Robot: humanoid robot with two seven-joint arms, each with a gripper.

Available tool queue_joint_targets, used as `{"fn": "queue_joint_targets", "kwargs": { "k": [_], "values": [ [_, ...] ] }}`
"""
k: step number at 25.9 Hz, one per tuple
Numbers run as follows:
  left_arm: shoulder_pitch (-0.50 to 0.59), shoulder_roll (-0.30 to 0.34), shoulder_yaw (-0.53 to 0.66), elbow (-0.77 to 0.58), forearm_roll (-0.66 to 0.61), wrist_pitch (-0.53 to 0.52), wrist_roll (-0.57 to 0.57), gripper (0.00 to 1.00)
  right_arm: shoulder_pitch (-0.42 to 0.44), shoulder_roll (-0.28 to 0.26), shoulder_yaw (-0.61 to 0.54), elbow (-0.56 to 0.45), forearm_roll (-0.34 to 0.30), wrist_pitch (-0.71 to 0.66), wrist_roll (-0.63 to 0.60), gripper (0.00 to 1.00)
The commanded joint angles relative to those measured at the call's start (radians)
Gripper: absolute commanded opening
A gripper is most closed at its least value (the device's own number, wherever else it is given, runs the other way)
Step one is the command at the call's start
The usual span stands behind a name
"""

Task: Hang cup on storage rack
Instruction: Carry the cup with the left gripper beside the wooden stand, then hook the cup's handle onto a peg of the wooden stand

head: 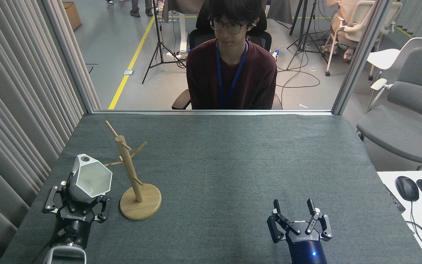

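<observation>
In the head view, the left claw (pixel 80 200) grips the cup (pixel 89 178) by its lower body, fingers closed around the tapering base, so the hexagonal mouth tips toward the camera and the small tab handle with its round hole sits free at the top far edge, clear of the fingers. That hold looks chosen so the pierced tab can be slid over a peg without the claw getting in the way. The cup is held above the table (pixel 233 165), at the left, just beside the storage rack (pixel 132 172), whose round base rests on the grey cloth and whose post leans slightly with thin pegs angling upward. The leftward peg points toward the cup, its tip close to the cup's right side, though whether they touch cannot be told. The right claw (pixel 294 210) rests low at the near right, well apart from the rack, fingers spread and empty, seemingly parked out of the way. A person sits behind the table's far edge, watching.
</observation>
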Motion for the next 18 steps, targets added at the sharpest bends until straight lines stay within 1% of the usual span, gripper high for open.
{"fn": "queue_joint_targets", "kwargs": {
  "k": [1, 9, 16, 17, 18],
  "values": [
    [-0.016, -0.005, -0.003, 0.035, -0.077, 0.012, 0.006, 0.51, -0.001, 0.001, -0.001, 0.006, -0.002, 0.000, -0.004, 0.98],
    [-0.030, -0.004, -0.023, 0.067, -0.115, 0.014, 0.006, 0.51, -0.003, 0.001, -0.001, 0.012, -0.005, 0.000, -0.004, 0.98],
    [-0.048, -0.005, -0.083, 0.114, -0.118, 0.016, 0.006, 0.52, -0.003, 0.001, -0.001, 0.026, -0.007, -0.003, -0.006, 0.98],
    [-0.051, -0.005, -0.086, 0.122, -0.117, 0.019, 0.006, 0.56, -0.003, 0.002, -0.001, 0.026, -0.007, -0.009, -0.006, 0.98],
    [-0.053, -0.008, -0.086, 0.128, -0.114, 0.029, 0.006, 0.68, -0.003, 0.002, -0.001, 0.026, -0.007, -0.014, -0.006, 0.98]
  ]
}}
